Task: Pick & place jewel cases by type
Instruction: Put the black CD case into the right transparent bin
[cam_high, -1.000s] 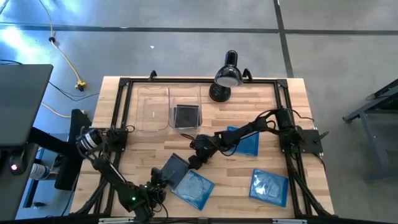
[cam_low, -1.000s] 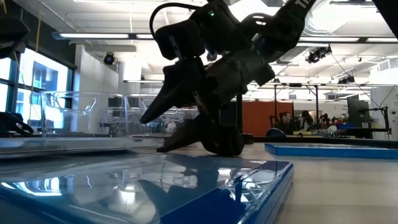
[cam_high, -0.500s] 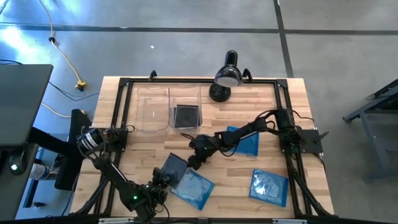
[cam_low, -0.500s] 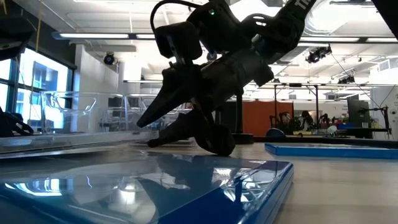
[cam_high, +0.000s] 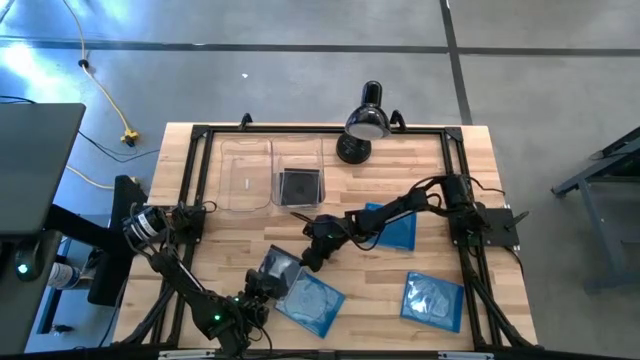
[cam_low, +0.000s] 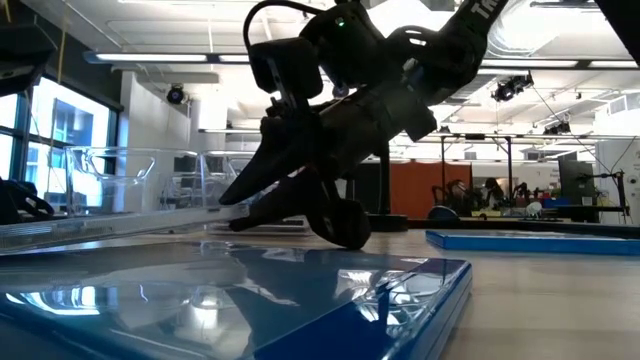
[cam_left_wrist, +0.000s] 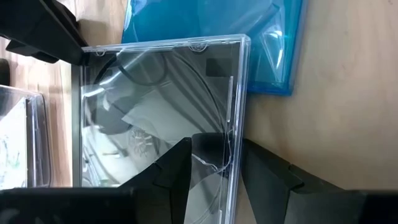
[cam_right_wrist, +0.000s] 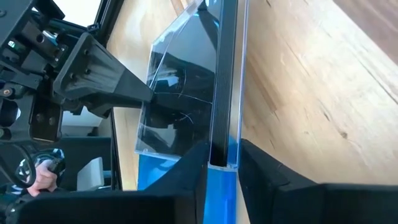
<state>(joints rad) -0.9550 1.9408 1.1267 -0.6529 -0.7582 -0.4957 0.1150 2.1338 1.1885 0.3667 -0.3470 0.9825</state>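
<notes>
A dark jewel case with a clear cover (cam_high: 279, 268) lies tilted near the table's front, beside a blue jewel case (cam_high: 312, 302). Both grippers are shut on it. My left gripper (cam_high: 262, 287) is at its near-left side and my right gripper (cam_high: 303, 263) at its far-right side. The left wrist view looks onto the clear cover (cam_left_wrist: 161, 93). In the right wrist view the case (cam_right_wrist: 180, 81) shows almost edge-on. Two more blue cases (cam_high: 433, 298) (cam_high: 395, 228) lie flat at the right. My left gripper pinches the case near its near-left edge (cam_left_wrist: 231, 146), one finger on each flat face, coming low from the table's near-left. My right gripper pinches the opposite edge (cam_right_wrist: 224, 149) between its two fingers, slanting down from the far right. That end is raised, so the case tilts (cam_low: 120, 218).
Two clear bins (cam_high: 246, 176) (cam_high: 298, 160) stand at the far left, and the right one holds a dark case (cam_high: 298, 186). A black lamp (cam_high: 365, 122) stands at the far edge. A dark frame runs round the table top.
My right gripper has shut on the dark case's far-right edge. That end has come up a little, so the case now tilts, while the end in my left gripper has stayed where it was.
</notes>
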